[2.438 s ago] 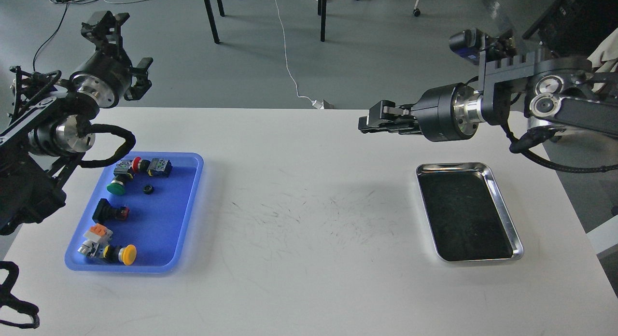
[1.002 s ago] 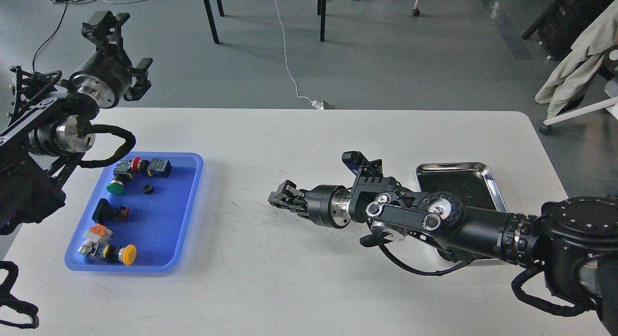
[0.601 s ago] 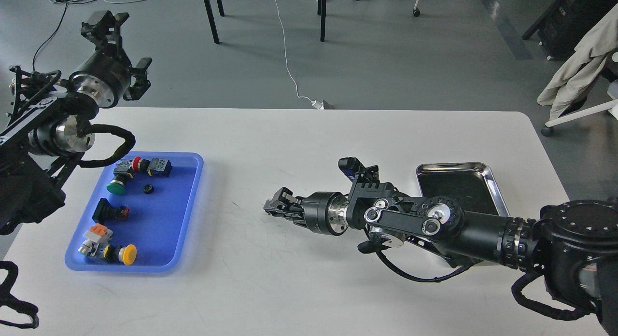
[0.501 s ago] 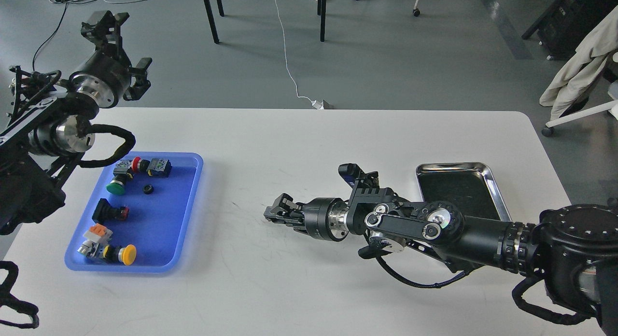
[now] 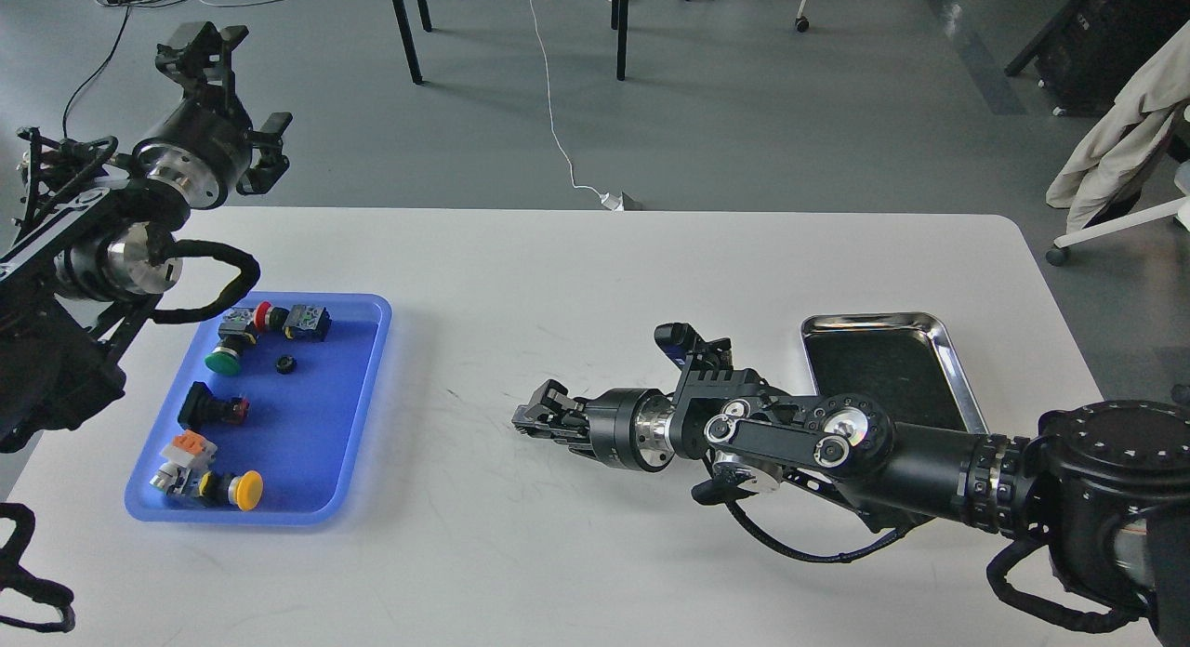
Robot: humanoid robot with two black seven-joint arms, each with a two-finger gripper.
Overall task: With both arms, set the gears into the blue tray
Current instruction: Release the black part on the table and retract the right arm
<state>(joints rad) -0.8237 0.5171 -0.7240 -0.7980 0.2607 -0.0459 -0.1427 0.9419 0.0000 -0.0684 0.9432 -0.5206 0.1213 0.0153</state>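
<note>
The blue tray (image 5: 311, 433) lies at the table's left. One tiny black gear (image 5: 285, 364) rests inside it, near the far end. My left gripper (image 5: 202, 45) is raised above and behind the tray's far left corner, pointing away from me, with its fingers wide open. Low over the middle of the table, my right gripper (image 5: 528, 418) points left toward the blue tray. Its fingers are drawn together, and nothing shows between them. A wide stretch of table separates it from the tray.
Several coloured-cap push-button switches (image 5: 232, 354) lie in the blue tray around the gear. A shiny steel tray (image 5: 958, 368) sits at the right, partly covered by my right forearm. Chair legs and cables stand on the floor beyond the table's far edge.
My right arm came down from high over the steel tray to low over the table's middle, reaching left. In the last half second it hardly shifted. The left arm stayed still.
</note>
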